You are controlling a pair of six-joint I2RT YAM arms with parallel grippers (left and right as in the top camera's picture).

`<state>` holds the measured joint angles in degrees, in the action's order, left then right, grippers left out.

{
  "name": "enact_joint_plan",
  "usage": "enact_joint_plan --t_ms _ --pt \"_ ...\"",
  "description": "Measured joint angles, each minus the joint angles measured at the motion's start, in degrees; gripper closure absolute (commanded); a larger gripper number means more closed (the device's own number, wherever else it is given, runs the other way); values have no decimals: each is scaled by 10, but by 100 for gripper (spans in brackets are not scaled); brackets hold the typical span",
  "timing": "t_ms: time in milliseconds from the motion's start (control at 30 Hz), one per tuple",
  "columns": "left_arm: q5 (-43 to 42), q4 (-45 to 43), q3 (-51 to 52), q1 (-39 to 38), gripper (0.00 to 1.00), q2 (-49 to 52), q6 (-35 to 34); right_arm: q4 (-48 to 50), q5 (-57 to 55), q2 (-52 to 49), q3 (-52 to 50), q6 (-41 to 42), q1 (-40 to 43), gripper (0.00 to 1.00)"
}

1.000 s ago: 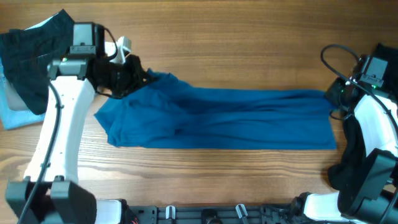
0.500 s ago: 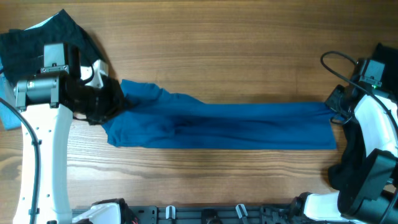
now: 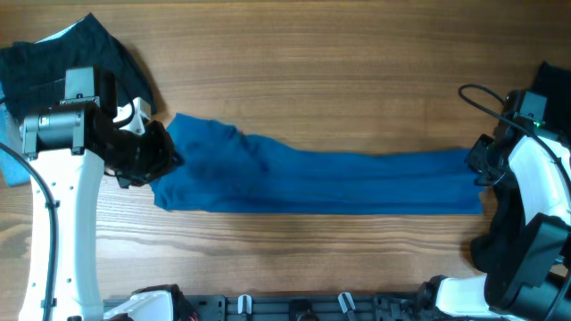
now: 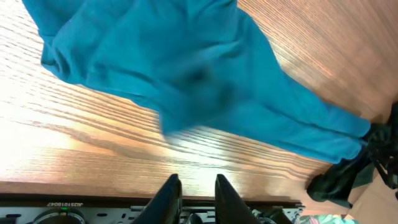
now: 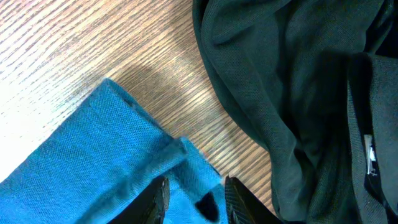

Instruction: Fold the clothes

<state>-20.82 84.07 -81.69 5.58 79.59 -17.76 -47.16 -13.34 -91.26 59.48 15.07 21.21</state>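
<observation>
The deep-blue garment (image 3: 321, 183) lies stretched in a long band across the table, bunched at its left end. My left gripper (image 3: 159, 159) sits at that left end. In the left wrist view it (image 4: 194, 190) stands open, with bare wood between its fingers and the blue cloth (image 4: 186, 74) lying beyond them. My right gripper (image 3: 477, 165) is at the right end. Its jaws (image 5: 194, 196) stand apart over the blue corner (image 5: 124, 162), which lies slack under them. A black garment (image 3: 62, 49) lies at the back left.
A dark grey-green garment (image 5: 292, 93) is heaped just right of the blue corner. A light-blue piece (image 3: 11, 169) shows at the far left edge. A black rail (image 3: 294, 308) runs along the table's front edge. Bare wood (image 3: 312, 80) lies behind the blue band.
The left arm drew the blue garment's left end leftward and toward the table's front, pulling the band straight. Both grippers, shut on the cloth before, have opened and let it go.
</observation>
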Motion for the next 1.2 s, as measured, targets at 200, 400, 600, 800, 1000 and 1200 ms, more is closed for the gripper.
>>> enact_joint_plan --t_ms 200,400,600,800,1000,1200 --pt "1 -3 0 0 70 0 1 -1 0 0 0 0 0 52" --pt "3 -80 0 0 68 0 1 -2 74 0 0 -2 0 48" --pt "5 -120 0 -5 65 49 1 9 96 0 -29 -2 0 49" --pt "9 -153 0 -64 57 160 1 20 102 0 -58 2 0 75" --pt "9 -162 0 -116 59 263 1 12 103 0 -58 1 0 96" --pt "10 -151 0 -124 58 297 1 -73 38 0 -58 43 0 96"
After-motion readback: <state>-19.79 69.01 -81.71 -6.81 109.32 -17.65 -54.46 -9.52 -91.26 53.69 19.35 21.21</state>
